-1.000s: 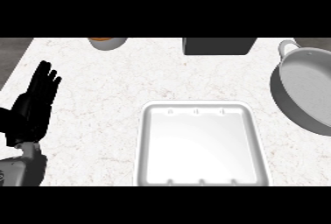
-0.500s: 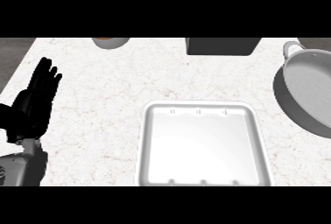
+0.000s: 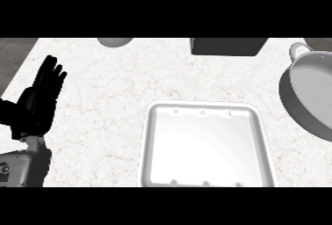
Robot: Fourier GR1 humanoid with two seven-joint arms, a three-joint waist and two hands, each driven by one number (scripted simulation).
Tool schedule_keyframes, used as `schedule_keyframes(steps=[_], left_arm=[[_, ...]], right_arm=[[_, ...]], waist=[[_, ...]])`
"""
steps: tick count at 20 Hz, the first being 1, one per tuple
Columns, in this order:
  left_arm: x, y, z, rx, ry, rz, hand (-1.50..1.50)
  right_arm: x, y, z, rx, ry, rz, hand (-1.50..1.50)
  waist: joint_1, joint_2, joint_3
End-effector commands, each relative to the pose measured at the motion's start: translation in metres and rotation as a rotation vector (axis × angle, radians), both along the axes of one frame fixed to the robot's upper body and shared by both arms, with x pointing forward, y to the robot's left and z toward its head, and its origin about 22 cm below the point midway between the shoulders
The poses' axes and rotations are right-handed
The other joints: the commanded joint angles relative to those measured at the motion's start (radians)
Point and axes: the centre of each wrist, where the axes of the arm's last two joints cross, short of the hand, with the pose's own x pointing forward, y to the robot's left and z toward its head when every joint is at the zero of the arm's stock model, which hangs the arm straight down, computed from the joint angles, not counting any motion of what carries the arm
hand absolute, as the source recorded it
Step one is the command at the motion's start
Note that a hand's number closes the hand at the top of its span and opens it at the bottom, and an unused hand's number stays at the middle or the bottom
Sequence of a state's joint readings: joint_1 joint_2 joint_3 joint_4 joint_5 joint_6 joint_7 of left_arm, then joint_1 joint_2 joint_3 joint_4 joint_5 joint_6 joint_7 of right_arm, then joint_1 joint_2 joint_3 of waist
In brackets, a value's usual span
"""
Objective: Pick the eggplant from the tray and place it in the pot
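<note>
Left hand (image 3: 37, 104): rests at the view's left edge, palm flat, on a grey forearm (image 3: 23, 166) that enters from the lower left corner.
Fingers (image 3: 52, 75): straight and released, holding nothing, pointing up the view toward the tabletop's far side.
Right hand: does not show in the head view.
Tabletop (image 3: 123, 83): white, lightly speckled; bare beneath and just right of the fingers.
Tray (image 3: 262, 145): white, rectangular with rounded corners, to the right of the fingers and nearer the view's lower edge, well apart from them; its long axis runs near to far.
Eggplant: cannot be seen on the tray or anywhere else in the view, so its place, heading and long axis cannot be told.
Pot (image 3: 311, 96): grey, round, far right of the fingers, cut by the view's right edge; a handle stub (image 3: 297, 48) at its far rim.
Dark box (image 3: 228, 45): beyond the tray, at the far edge.
Grey round object (image 3: 115, 41): at the far edge, up and right of the fingers; only part shows.
</note>
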State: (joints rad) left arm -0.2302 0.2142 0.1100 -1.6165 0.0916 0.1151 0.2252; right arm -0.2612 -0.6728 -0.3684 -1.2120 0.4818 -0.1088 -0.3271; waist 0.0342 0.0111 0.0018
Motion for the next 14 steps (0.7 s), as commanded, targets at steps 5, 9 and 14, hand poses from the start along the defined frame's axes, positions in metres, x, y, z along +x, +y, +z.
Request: schedule_keyframes(steps=[5,9,14], left_arm=[[-0.007,0.006,0.004,-0.002,-0.005,-0.017,0.00],[0.003,-0.014,0.011,0.001,-0.017,-0.010,0.00],[0.009,-0.007,0.004,-0.004,-0.020,-0.021,0.00]], right_arm=[[0.036,-0.025,-0.048,-0.061,0.082,-0.023,1.50],[0.050,-0.022,-0.054,0.096,0.215,-0.062,-1.50],[0.044,-0.015,-0.089,0.254,0.283,0.115,-1.50]], waist=[[0.008,0.000,0.001],[0.019,0.004,0.002],[0.012,0.010,0.004]])
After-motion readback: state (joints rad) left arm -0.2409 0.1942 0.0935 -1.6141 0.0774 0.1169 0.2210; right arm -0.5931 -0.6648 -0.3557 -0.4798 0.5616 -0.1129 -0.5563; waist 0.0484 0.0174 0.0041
